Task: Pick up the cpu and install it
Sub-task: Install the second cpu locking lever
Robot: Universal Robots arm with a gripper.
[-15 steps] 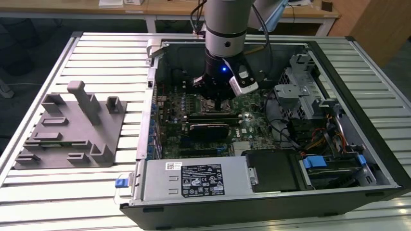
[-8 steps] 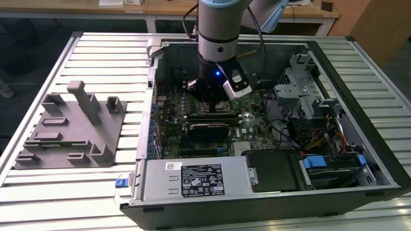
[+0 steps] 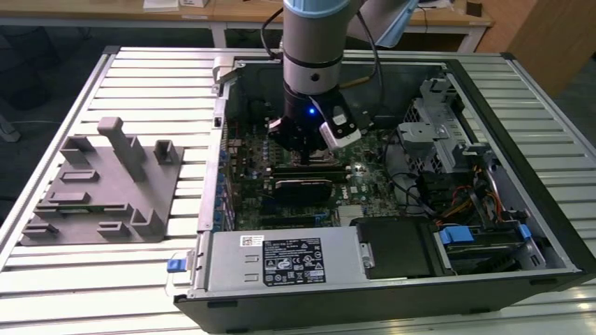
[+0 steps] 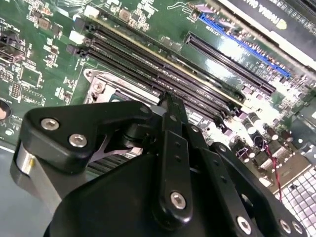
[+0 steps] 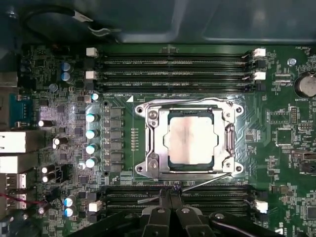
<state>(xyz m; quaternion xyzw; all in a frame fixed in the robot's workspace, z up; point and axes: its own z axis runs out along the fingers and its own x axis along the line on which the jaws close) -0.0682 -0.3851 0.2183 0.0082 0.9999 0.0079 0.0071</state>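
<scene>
The cpu, a pale silver square chip, lies flat in the motherboard socket inside a metal frame. A thin wire lever runs along the socket's edge closest to my fingers. My black gripper hovers just beside that edge, over the memory slots, shut with nothing between its fingers. The second wrist view has the gripper tips together above a corner of the socket frame. From the exterior view, the gripper hangs low inside the open computer case, over the middle of the board.
A grey plastic block with upright posts stands on the slatted table at the exterior view's left. Inside the case are a black finned module, a power supply, a drive cage and loose cables. Memory slots flank the socket.
</scene>
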